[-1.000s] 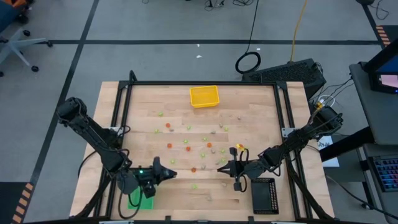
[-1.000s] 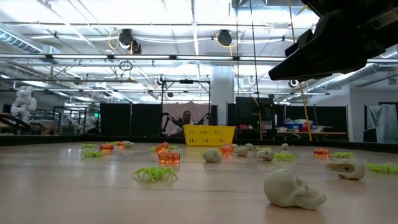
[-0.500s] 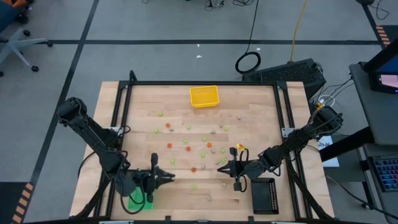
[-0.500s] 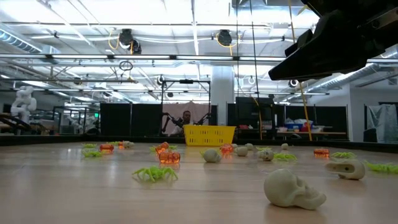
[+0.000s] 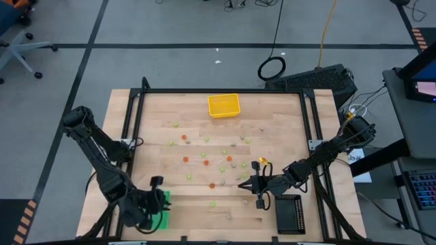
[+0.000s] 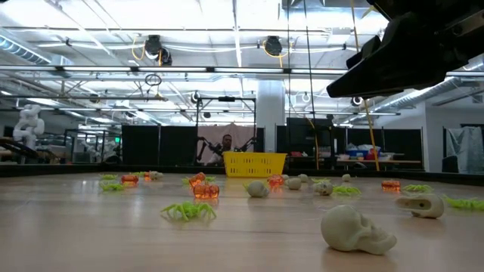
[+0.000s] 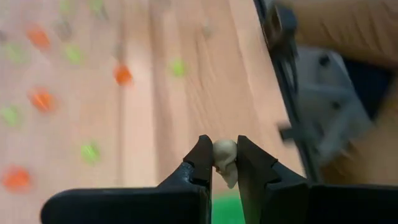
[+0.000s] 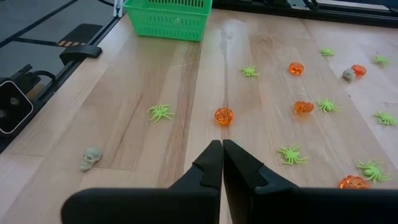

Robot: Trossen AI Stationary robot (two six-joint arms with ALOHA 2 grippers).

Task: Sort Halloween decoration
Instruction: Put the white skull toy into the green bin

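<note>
Tiny decorations lie scattered over the wooden table: orange pumpkins (image 8: 223, 116), light green spiders (image 8: 160, 112) and pale skulls (image 6: 355, 229). My left gripper (image 7: 225, 163), at the table's near left corner (image 5: 158, 199), is shut on one pale skull (image 7: 225, 154); green shows just below it. The green tray (image 5: 158, 216) lies partly hidden under that arm. My right gripper (image 8: 222, 149) is shut and holds nothing; it hovers over the table's near right part (image 5: 253, 184), next to the black tray (image 5: 289, 214). The yellow tray (image 5: 223, 105) sits at the far edge. My left gripper pinches the pale skull (image 7: 224, 149) between its two fingertips (image 7: 203, 155). The skull is lifted clear of the table, and a small part of it sticks out below the tips.
A dark metal frame (image 5: 221, 91) runs around the table. Bare wood lies between the green tray and the pieces in the middle. A stray skull (image 8: 91, 158) and a spider lie near my right gripper. People and equipment stand in the room beyond the far edge.
My left gripper, which pointed toward the table's middle, has drawn back toward the near left corner and turned, and it now stands over the green tray. My right arm and the pieces on the table have kept still.
</note>
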